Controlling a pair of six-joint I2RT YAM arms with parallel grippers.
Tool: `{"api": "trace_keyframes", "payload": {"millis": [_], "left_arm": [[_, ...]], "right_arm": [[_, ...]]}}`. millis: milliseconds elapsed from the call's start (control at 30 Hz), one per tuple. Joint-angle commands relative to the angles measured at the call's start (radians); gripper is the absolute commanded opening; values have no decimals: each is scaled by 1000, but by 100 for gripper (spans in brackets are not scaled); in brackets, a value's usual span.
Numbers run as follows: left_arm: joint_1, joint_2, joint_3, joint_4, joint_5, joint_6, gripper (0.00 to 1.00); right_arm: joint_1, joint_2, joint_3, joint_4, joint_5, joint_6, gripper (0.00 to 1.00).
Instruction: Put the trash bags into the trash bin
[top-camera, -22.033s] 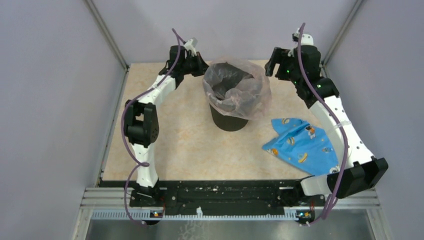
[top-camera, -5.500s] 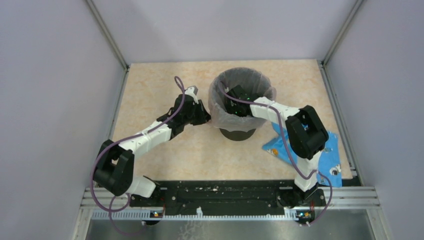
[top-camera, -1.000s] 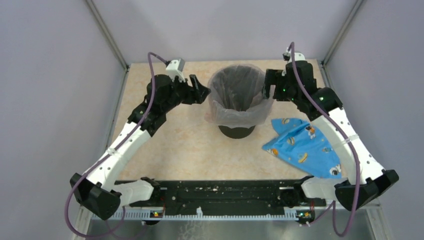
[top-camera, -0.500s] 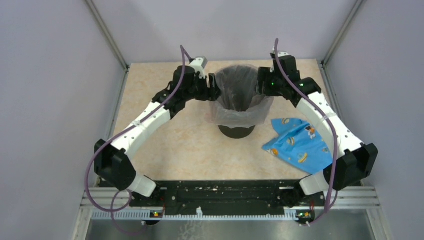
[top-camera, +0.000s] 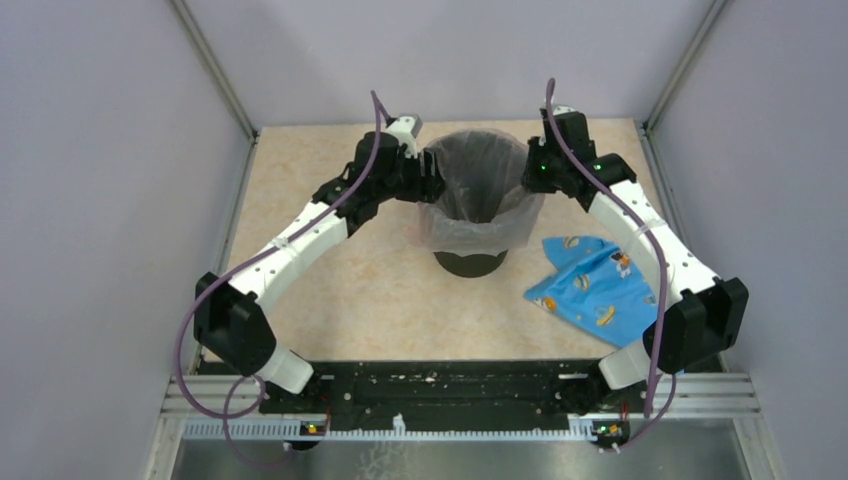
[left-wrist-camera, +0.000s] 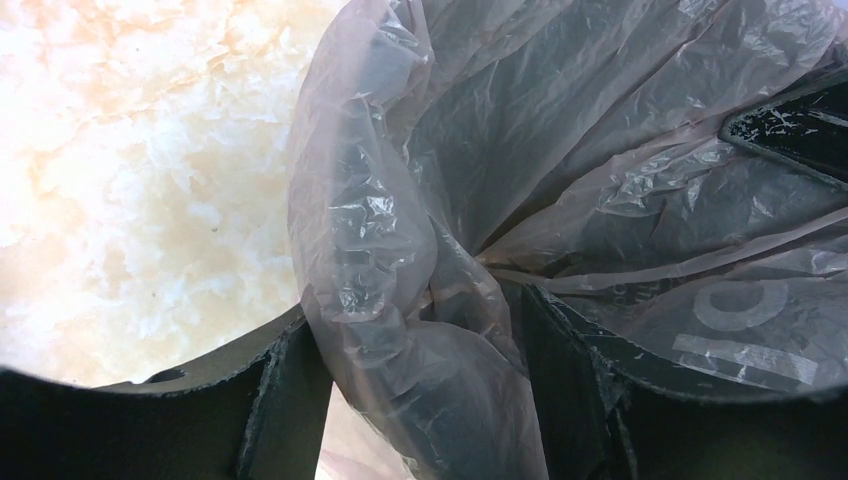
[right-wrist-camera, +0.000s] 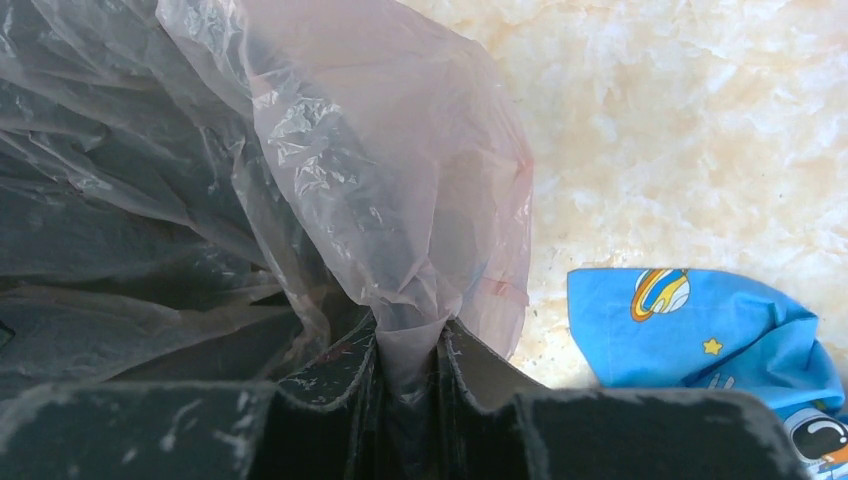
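Note:
The round black trash bin (top-camera: 470, 263) stands at the middle back of the table. A pale-pink translucent trash bag (top-camera: 478, 225) lines it, its edge folded down over the rim. My left gripper (top-camera: 432, 187) is at the left side of the rim. In the left wrist view this gripper (left-wrist-camera: 425, 400) is open, its fingers astride the bag's (left-wrist-camera: 380, 230) bunched edge. My right gripper (top-camera: 528, 178) is at the right side of the rim. The right wrist view shows this gripper (right-wrist-camera: 408, 375) shut on a pinched fold of the bag (right-wrist-camera: 380, 180).
A blue printed cloth (top-camera: 605, 290) lies crumpled on the table right of the bin, below the right forearm; it also shows in the right wrist view (right-wrist-camera: 720, 340). Grey walls enclose the beige marbled tabletop (top-camera: 340, 280).
Both arms have shifted toward the front of the table at the bin's rim. The right gripper has closed from wide open onto the bag's edge. The left gripper's jaws have opened.

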Motion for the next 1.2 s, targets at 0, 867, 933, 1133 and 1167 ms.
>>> {"api": "trace_keyframes", "payload": {"millis": [0, 867, 933, 1133, 1167], "left_arm": [[-7, 11, 20, 20, -32, 25, 72], [-7, -276, 14, 16, -29, 69, 98], [-6, -308, -2, 16, -10, 69, 98], [-7, -421, -84, 31, 11, 73, 98], [-7, -439, -95, 25, 11, 77, 98]], "right_arm": [[1, 7, 8, 18, -1, -1, 16], [1, -262, 54, 31, -8, -30, 99], [1, -296, 40, 47, -5, -29, 99], [1, -417, -28, 95, -3, -22, 99], [1, -436, -40, 101, -3, -21, 99]]}}
